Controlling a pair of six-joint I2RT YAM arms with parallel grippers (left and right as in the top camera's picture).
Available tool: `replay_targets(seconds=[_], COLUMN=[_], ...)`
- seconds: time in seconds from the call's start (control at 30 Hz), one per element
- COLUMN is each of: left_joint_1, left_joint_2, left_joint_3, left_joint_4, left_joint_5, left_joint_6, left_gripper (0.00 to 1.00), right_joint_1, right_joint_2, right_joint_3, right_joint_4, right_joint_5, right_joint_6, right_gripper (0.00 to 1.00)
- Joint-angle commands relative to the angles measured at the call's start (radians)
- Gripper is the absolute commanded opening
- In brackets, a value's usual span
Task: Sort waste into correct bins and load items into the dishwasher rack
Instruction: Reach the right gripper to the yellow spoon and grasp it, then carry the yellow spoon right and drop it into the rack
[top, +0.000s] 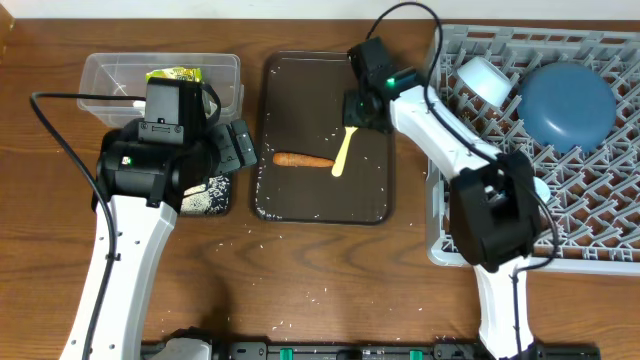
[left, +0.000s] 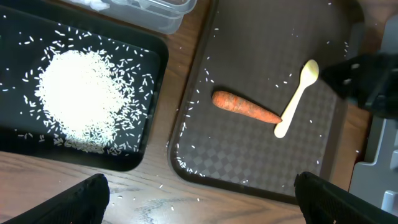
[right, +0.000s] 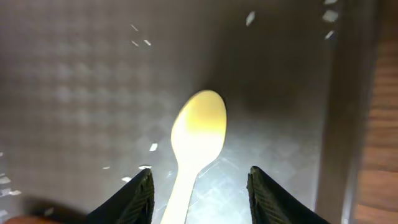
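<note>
a brown wood-grain desk is strewn with stray white grains; a grey pegged plastic rack stands at its right edge with a round blue plate and a small white bowl in it, and a clear round-cornered tub holding a yellow-green wrapper is set near its far left corner. by the middle of the far edge a dark brown, checker-textured serving tray carries a tapered orange carrot and a glossy yellow spoon, tip meeting handle, while rice is heaped in a shallow black tray toward the left edge. the right pincer is seen partly open, straddling the spoon's neck with nothing gripped, and the left pincer is spread wide and empty between the two trays.
</note>
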Motion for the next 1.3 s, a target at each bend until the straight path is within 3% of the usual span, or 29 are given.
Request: replay_targets(seconds=[0.0, 0.27, 0.47, 0.53, 0.63, 0.77, 1.07, 1.27], left_joint_1=[0.006, 0.006, 0.006, 0.006, 0.006, 0.006, 0.006, 0.006], left_joint_2=[0.004, 0.004, 0.004, 0.004, 0.004, 0.004, 0.004, 0.004], left_joint_3=[0.001, 0.001, 0.001, 0.001, 0.001, 0.001, 0.001, 0.001], left_joint_4=[-0.003, -0.003, -0.003, -0.003, -0.003, -0.003, -0.003, -0.003], left_joint_5=[-0.012, -0.012, -0.012, -0.012, -0.012, -0.012, -0.012, -0.012], left_joint_6=[-0.002, -0.002, -0.002, -0.002, -0.002, -0.002, -0.002, -0.002], left_gripper=[0.98, 0.98, 0.97, 0.98, 0.98, 0.98, 0.98, 0.98], right_joint_1=[-0.001, -0.001, 0.003, 0.003, 0.003, 0.003, 0.0, -0.047], right_joint_2=[0.059, 0.125, 0.137, 0.14, 0.141, 0.141, 0.132, 0.003], right_joint_3=[0.003, 0.002, 0.002, 0.002, 0.002, 0.002, 0.005, 0.032], right_joint_4=[0.002, 0.042, 0.073, 0.076, 0.076, 0.082, 0.087, 0.06], right_joint_5=[0.016, -0.01, -0.032, -0.032, -0.032, -0.033, -0.073, -0.294], right_joint_6=[0.031, 0.033, 0.033, 0.032, 0.032, 0.022, -0.103, -0.301], right_gripper=[0.46, 0.45, 0.38, 0.31, 0.11, 0.03, 0.01, 0.01])
